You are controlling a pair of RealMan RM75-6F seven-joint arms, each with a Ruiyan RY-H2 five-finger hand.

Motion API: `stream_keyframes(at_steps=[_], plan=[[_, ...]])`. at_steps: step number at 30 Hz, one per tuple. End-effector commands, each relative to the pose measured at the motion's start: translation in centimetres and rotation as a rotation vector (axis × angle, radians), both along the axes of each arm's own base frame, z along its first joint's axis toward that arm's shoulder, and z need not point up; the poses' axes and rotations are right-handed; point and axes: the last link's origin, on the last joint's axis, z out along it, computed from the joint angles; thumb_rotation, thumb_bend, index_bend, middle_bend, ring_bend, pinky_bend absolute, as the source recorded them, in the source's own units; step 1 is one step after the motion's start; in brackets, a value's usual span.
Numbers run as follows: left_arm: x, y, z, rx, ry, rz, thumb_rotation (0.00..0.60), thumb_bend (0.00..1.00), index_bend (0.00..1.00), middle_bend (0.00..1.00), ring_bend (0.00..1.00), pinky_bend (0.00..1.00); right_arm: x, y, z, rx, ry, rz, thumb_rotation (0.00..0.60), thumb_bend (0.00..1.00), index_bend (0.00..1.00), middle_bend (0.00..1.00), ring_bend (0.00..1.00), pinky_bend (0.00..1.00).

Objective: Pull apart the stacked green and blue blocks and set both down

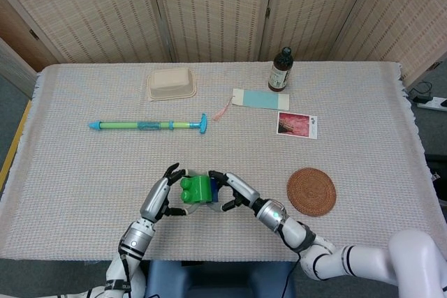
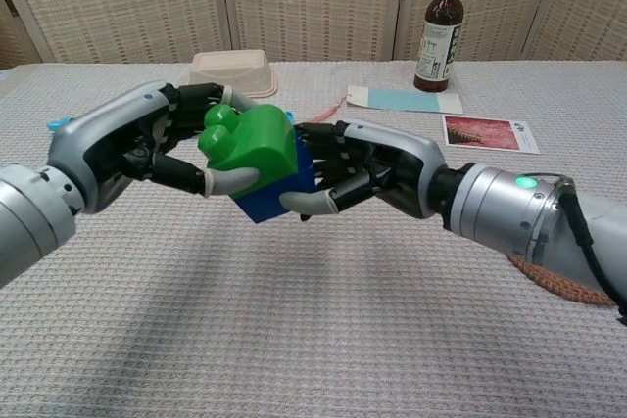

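Stacked pair held above the woven table cloth, lower centre of head view. Left hand grips the chunky green plastic block from the left. Right hand has fingers wrapped on the blue plastic block beneath it, thumb under. Blocks are joined, tilted, clear of the table.

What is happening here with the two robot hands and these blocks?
The robot holds a stacked pair of blocks above the table. The left hand grips the green block, and the right hand grips the blue block beneath it. The blocks are joined, so the pulling apart is not yet done, and neither block is set down.
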Motion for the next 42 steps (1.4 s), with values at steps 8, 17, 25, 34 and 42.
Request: stream_keyframes(at_steps=[8,17,25,34,42], plan=[[0.3,0.0,0.1,0.001,-0.011,-0.007,0.600,0.35,0.73,0.81,0.30,0.00,0.1,-0.1,-0.2,-0.042,0.010,-0.007,0.600,0.41,0.80,0.62,0.54,0.60],[1.6,0.1,0.7,0.018,-0.054,-0.038,0.600,0.35,0.73,0.81,0.30,0.00,-0.7,-0.2,-0.8,-0.047,0.047,-0.022,0.600,0.41,0.83,0.64,0.56,0.61],[2.7,0.6,1.9,0.050,-0.093,-0.058,0.600,0.35,0.73,0.81,0.30,0.00,-1.5,-0.2,-0.9,-0.062,0.083,-0.017,0.600,0.41,0.83,0.64,0.56,0.61],[-0.8,1.3,2.5,0.128,-0.003,-0.028,0.600,0.35,0.74,0.81,0.30,0.00,-3.4,-0.7,2.0,-0.194,0.198,0.057,0.600,0.41,0.83,0.64,0.56,0.61],[-5.3,-0.3,0.3,0.136,0.113,-0.032,0.600,0.35,0.74,0.81,0.30,0.00,-7.3,-0.6,5.9,-0.276,0.434,0.102,0.600,0.41,0.83,0.64,0.56,0.61]])
